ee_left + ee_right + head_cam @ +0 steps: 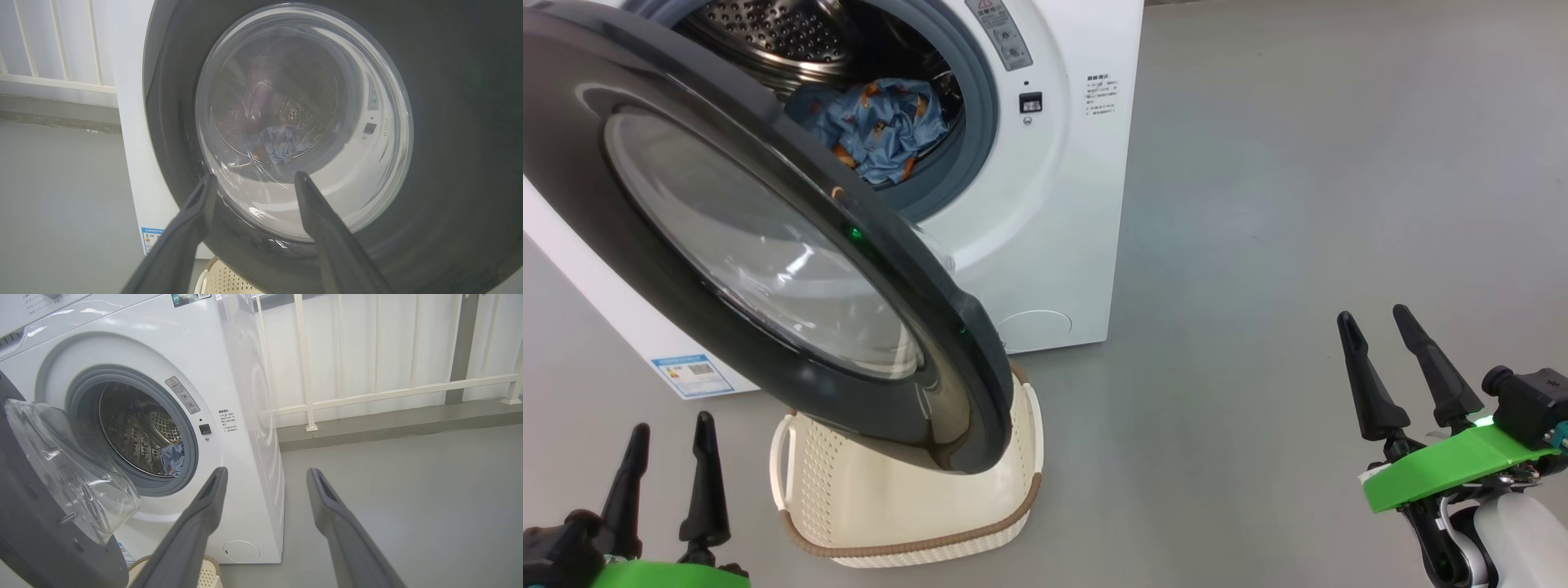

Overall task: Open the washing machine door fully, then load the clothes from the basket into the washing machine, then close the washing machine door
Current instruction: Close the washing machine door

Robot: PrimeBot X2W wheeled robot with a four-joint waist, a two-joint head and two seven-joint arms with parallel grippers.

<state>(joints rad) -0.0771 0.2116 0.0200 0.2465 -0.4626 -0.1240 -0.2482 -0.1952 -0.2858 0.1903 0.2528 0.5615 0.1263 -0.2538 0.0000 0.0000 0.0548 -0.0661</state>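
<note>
- Both tools sat idle. My left gripper (pixel 672 423) at seven o'clock in the head view and my right gripper (pixel 1372 314) at four o'clock had fingers spread and held nothing. I judged them parked clear of the door's swing.
- The washing machine door (pixel 760 245) hung half-swung at ten o'clock, overhanging the basket (pixel 890 498) at six o'clock, whose visible part looked empty.
- The light blue garment (pixel 882 126) lay in the drum at twelve o'clock, so pushing the door shut seemed next.
</note>
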